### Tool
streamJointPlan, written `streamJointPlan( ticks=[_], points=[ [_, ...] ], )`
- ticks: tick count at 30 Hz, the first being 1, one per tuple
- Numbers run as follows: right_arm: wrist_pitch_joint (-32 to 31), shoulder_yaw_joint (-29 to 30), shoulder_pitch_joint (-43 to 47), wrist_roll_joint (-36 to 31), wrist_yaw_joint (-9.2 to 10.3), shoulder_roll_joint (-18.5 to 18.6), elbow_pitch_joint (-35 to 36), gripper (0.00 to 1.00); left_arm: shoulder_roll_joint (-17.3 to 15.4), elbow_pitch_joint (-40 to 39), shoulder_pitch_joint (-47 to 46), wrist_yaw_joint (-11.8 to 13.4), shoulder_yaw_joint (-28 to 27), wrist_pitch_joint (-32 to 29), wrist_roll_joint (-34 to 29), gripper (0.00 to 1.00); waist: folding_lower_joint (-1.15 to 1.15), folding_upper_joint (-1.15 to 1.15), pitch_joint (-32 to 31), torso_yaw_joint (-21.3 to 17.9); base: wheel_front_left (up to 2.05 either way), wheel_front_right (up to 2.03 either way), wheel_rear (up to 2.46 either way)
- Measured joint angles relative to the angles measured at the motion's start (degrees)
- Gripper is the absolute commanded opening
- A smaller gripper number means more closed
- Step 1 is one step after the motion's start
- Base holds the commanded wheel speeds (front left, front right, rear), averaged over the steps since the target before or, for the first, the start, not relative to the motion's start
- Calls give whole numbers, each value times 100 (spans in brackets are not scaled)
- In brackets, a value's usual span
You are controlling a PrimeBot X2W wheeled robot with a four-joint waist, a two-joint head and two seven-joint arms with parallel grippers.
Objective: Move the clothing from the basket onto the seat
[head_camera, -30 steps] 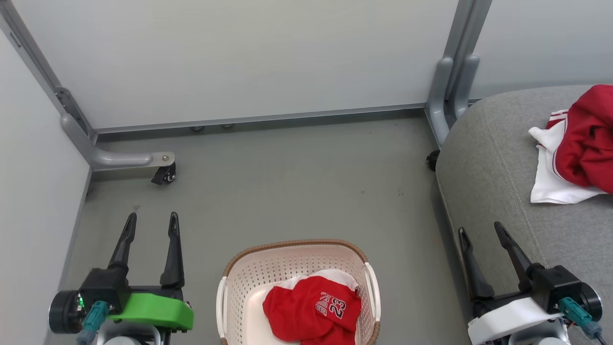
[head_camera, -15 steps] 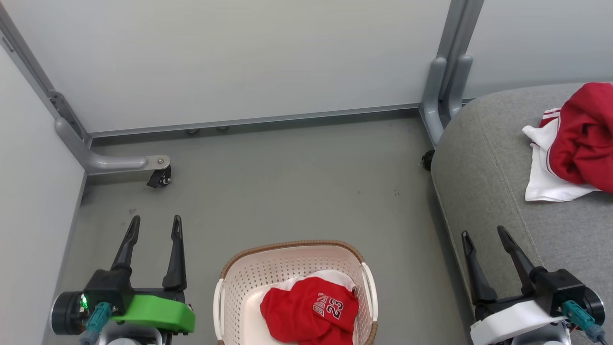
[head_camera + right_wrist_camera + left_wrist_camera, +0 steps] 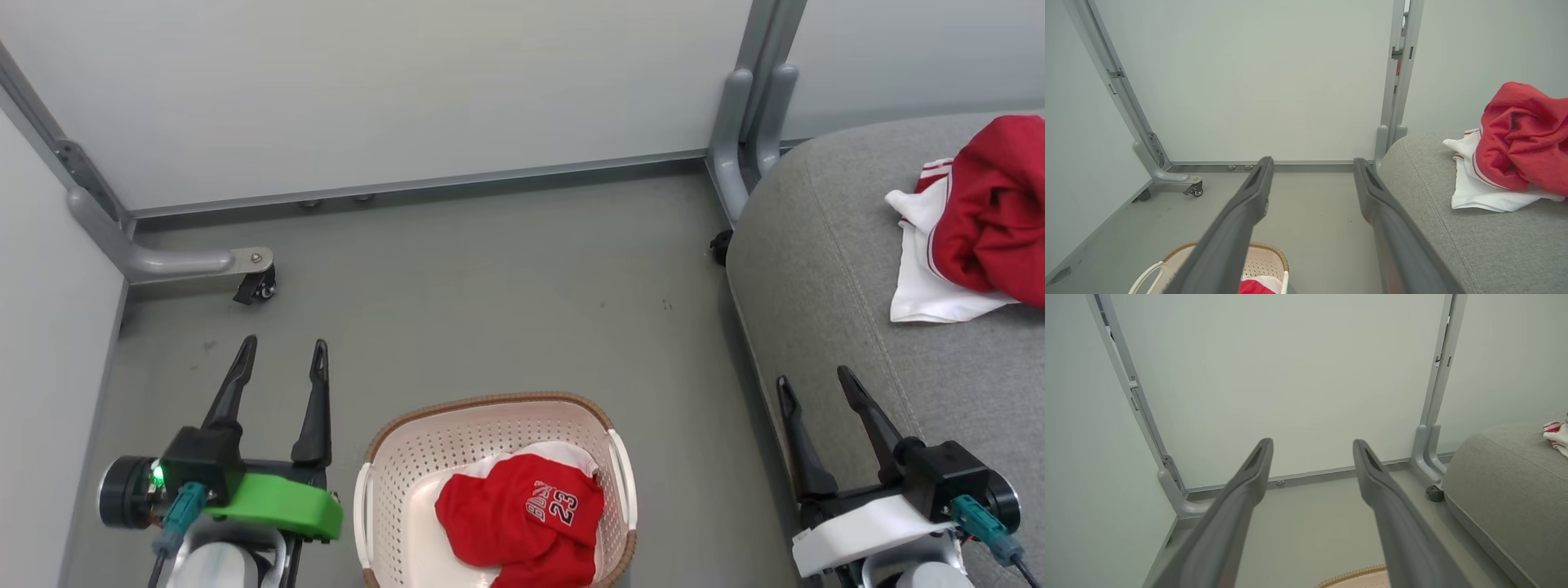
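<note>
1. My left gripper (image 3: 284, 343) is wide open and empty, hanging over bare floor (image 3: 490, 278). My right gripper (image 3: 812, 376) is also wide open and empty, with its fingers over the near edge of the seat (image 3: 816, 261).
2. The basket (image 3: 424, 465) sits between the two grippers, just right of the left one and behind its fingertips, closer to my body.
3. The jersey (image 3: 522, 514) marked 23 is bunched in the basket's right half. It has not been moved yet.
4. The second garment (image 3: 992, 212) lies on the seat, ahead and right of my right gripper, well apart from it. I count that half as done.
5. My read of the step in hand is to reach into the basket for the jersey. The left gripper looks like the better pick, since the basket is closer to it.
6. To do it well:
   - Pull back and come down from above, with both fingers inside the rim (image 3: 490, 400).
   - Aim for the highest fold and pinch thick cloth, not a flat edge.
   - Stay off the basket wall so the basket doesn't drag.
7. Lift straight up until the hanging cloth clears the rim, then swing right. Release near the second garment, well in from the seat's rounded edge.
</note>
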State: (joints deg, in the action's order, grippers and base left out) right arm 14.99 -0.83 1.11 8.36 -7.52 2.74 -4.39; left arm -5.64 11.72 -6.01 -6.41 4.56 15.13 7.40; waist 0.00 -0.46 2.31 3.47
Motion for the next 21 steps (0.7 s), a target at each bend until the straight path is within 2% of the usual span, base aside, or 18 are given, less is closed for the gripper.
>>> streamJointPlan(
  ticks=[10,21],
  points=[
    [0,-53,-604,-36,0,0,163,100,-233,520,-1031,-91,734,1,2,100,0,0,504,-276,0,0,0],
    [0,-256,-1447,-35,0,1,452,100,-709,1550,-2193,-98,2075,0,333,100,0,0,1417,-712,0,0,0]
  ],
)
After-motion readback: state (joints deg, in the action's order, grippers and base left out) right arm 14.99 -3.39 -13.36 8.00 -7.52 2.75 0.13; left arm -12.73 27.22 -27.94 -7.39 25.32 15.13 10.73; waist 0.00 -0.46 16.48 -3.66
